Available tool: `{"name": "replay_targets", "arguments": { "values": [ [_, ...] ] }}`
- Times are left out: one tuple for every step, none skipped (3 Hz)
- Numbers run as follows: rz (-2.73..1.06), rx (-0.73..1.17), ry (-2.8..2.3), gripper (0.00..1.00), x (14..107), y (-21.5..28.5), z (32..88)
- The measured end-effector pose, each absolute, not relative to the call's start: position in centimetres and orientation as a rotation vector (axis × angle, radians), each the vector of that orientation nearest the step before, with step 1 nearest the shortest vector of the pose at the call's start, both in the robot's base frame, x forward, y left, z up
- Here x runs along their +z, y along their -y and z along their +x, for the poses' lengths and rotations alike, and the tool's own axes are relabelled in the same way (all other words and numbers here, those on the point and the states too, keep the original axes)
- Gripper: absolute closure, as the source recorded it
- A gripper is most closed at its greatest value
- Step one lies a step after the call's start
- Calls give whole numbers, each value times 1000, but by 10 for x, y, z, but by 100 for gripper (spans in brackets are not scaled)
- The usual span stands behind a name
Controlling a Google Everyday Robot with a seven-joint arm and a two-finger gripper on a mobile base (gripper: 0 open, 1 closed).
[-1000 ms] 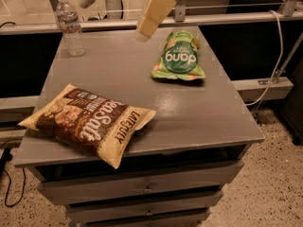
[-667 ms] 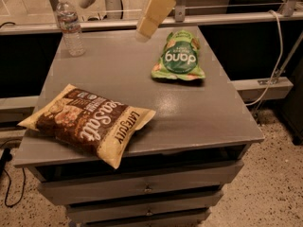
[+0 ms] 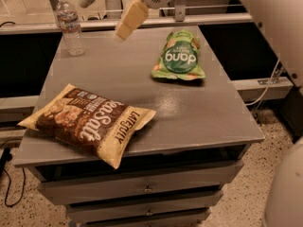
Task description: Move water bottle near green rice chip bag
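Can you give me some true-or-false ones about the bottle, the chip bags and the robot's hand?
1. The water bottle stands upright at the table's back left corner, as pictured. True.
2. The gripper holds the bottle. False: it hangs over the back middle of the table, apart from the bottle.
3. The green rice chip bag lies flat on the table. True.
4. The brown chip bag lies on top of the green bag. False: it is at the front left, well apart from it.
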State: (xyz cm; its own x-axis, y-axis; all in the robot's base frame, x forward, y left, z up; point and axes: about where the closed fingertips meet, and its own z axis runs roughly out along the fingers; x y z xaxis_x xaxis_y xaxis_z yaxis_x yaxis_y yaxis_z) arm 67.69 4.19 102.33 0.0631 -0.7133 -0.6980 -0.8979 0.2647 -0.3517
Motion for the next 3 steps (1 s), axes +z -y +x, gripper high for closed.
{"name": "replay_targets", "arguments": {
  "values": [
    [-1371,330,-1697,0,999,-68,719],
    [-1267,393,-1681,0,985,-101,754],
    [-1197,480,-1670,0,967,-147,779]
  ]
}}
